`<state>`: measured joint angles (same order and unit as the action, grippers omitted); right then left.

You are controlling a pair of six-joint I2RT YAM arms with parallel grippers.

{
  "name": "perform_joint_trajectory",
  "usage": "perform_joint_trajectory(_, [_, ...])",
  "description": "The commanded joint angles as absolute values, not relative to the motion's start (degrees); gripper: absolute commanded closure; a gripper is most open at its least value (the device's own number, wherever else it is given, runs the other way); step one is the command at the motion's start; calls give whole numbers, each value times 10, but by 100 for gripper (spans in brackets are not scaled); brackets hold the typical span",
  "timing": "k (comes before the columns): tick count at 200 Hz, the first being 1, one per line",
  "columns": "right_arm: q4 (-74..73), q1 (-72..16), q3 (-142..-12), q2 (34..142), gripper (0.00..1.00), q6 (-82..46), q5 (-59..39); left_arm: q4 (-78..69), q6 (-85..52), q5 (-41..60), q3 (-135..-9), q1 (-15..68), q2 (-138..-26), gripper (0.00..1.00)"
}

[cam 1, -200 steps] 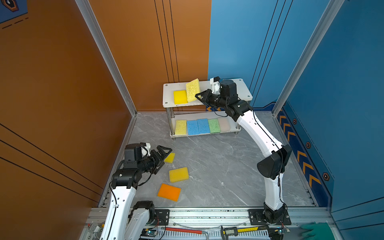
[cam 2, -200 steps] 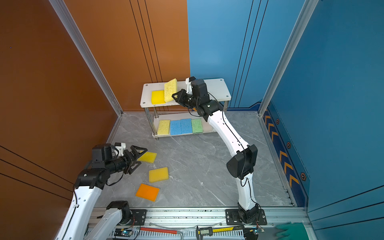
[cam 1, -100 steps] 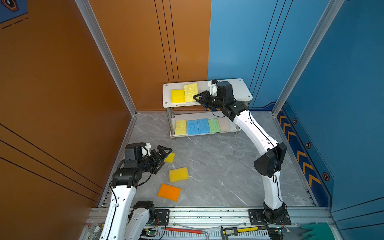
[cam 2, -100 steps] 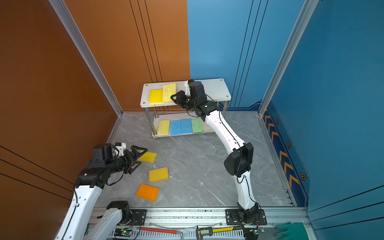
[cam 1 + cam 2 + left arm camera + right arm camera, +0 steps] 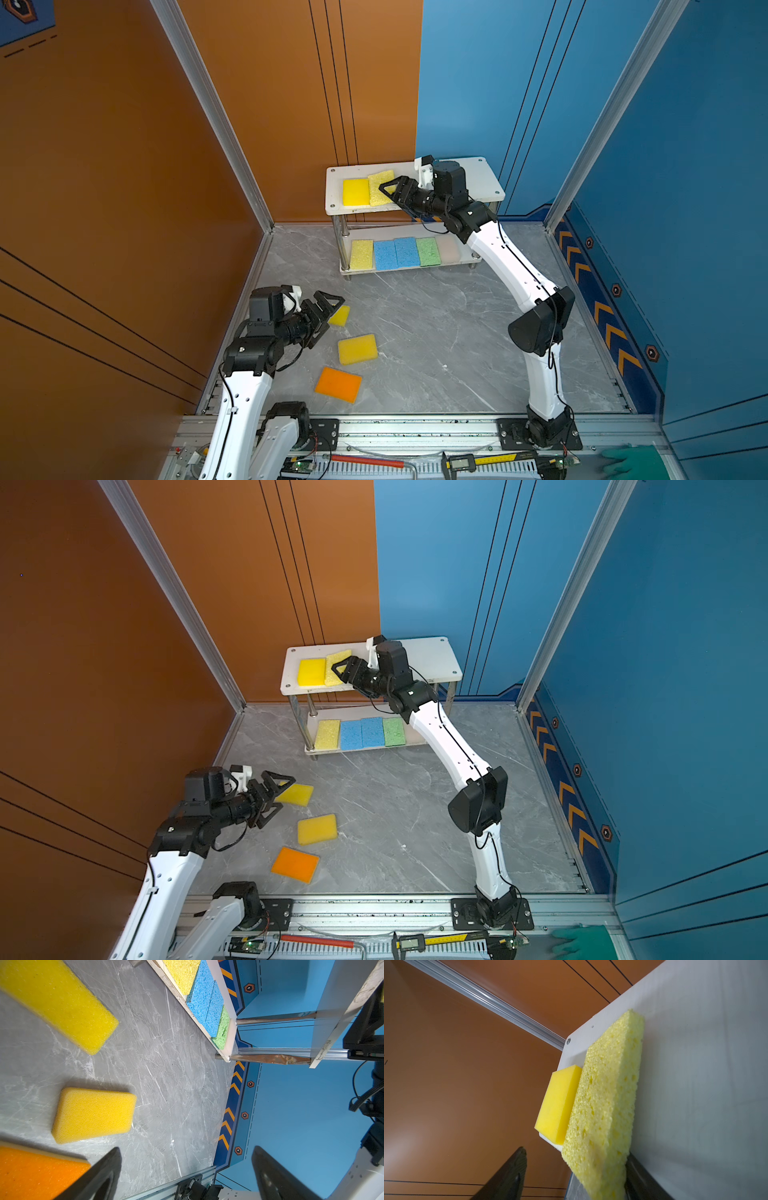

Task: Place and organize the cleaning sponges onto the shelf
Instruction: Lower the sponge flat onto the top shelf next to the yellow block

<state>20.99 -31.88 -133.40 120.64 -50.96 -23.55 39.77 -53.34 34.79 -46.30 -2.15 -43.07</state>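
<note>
Up on the top board of the shelf [image 5: 478, 174], over to the right gripper [image 5: 388, 191]: jaws parted wide at the near end of the pale porous sponge [image 5: 378, 178], gripping nothing. From the right wrist view, lying flat on the white board, one finger well clear of it, the other right at its edge; touching or not, cannot tell. Snug against its long side, towards the board's left end in both top views, a bright yellow sponge [image 5: 356, 192].

Down on the lower board, a tidy row, side by side and touching: porous yellow sponge [image 5: 361, 254], blue sponge [image 5: 385, 255], second blue sponge [image 5: 407, 251], green sponge [image 5: 428, 251], then beige-pink sponge [image 5: 449, 248] at the right end, close by the right arm.

Out on the grey marbled surface [image 5: 436, 332], not yet shelved, three more. Nearest the shelf, a flat yellow sponge [image 5: 340, 316]; next, a thick yellow sponge [image 5: 357, 349] with rounded corners; nearest the front rail [image 5: 415, 428], an orange sponge [image 5: 338, 384]. Near the flat one, hanging above the surface, the left gripper [image 5: 328, 318]: jaws spread very wide, empty, apart from all three.

Along the front rail, a digital caliper [image 5: 459, 462] with a yellow scale; display and markings too small to read. On the blue wall, orange chevrons [image 5: 606, 316] and small hexagon badges [image 5: 616, 289], too small to read.
</note>
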Motion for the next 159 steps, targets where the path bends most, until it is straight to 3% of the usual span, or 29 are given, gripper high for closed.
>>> perform_joint_trajectory(1, [266,-326,-1347,1194,23,-465,-206,409,-524,357,-470,-25,-424,2])
perform_joint_trajectory(60, [331,-339,-1357,1204,20,-362,-139,410,-522,358,-470,-24,-426,2])
perform_joint_trajectory(72, [341,-342,-1363,1207,14,-342,-121,411,-522,358,-470,-24,-426,2])
perform_joint_trajectory(159, [407,-366,-1404,1233,12,-225,-47,414,-521,354,-474,-30,-424,2])
